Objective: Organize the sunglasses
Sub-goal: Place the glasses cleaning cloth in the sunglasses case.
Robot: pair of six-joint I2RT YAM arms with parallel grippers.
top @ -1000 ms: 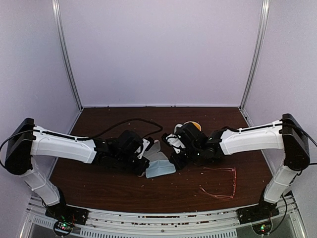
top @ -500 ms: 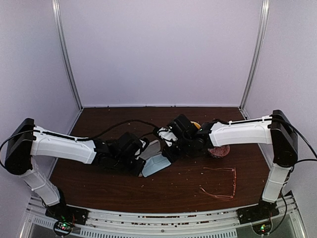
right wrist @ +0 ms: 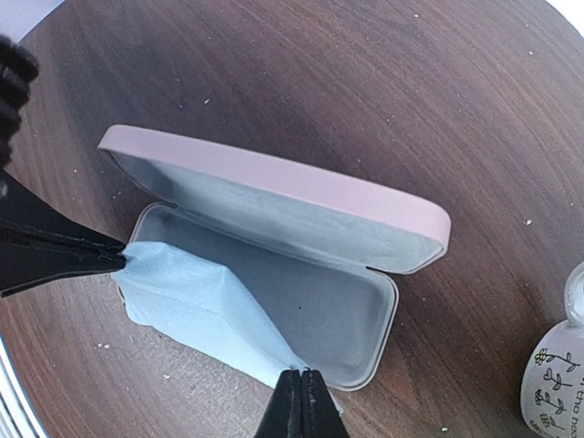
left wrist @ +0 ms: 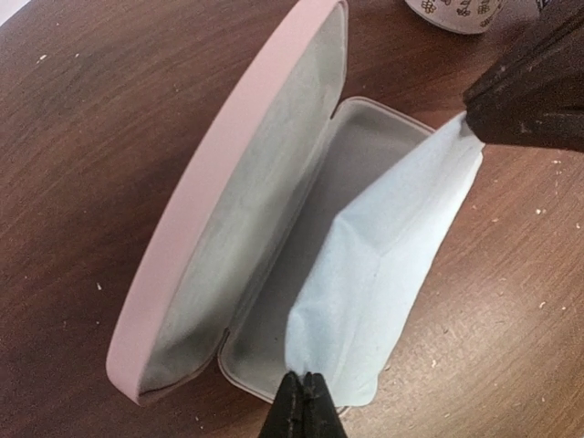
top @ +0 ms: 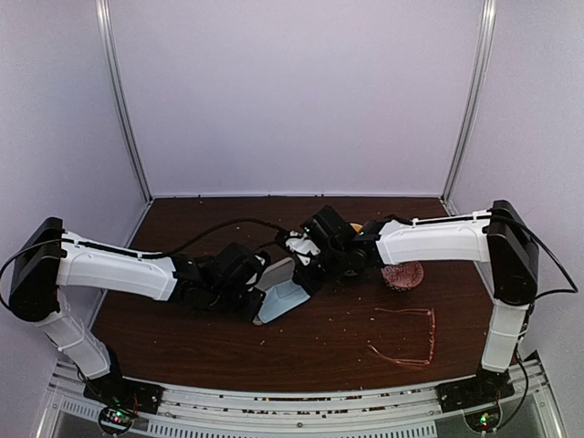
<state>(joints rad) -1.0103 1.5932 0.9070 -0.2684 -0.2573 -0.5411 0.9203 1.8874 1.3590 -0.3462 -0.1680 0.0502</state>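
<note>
Leaves the sunglasses (top: 427, 338) untouched on the table (top: 319, 360) at front right, temples unfolded, well apart from the pink case (right wrist: 274, 192). Has that case open, the light blue cloth (right wrist: 196, 306) stretched over its tray. Clamps the left gripper (left wrist: 303, 401) on 1 cloth corner, the right gripper (right wrist: 301, 397) on the opposite. Needs, by the look of it, the cloth settled, the glasses folded and cased, the lid shut.

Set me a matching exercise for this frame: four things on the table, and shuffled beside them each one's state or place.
1 sunglasses
2 pink case
3 light blue cloth
4 mug

A pinched between left fingers and right fingers
B lying apart, nothing touching them
C standing near the case
D open, lid raised

Pairs: 1-B, 2-D, 3-A, 4-C
</note>
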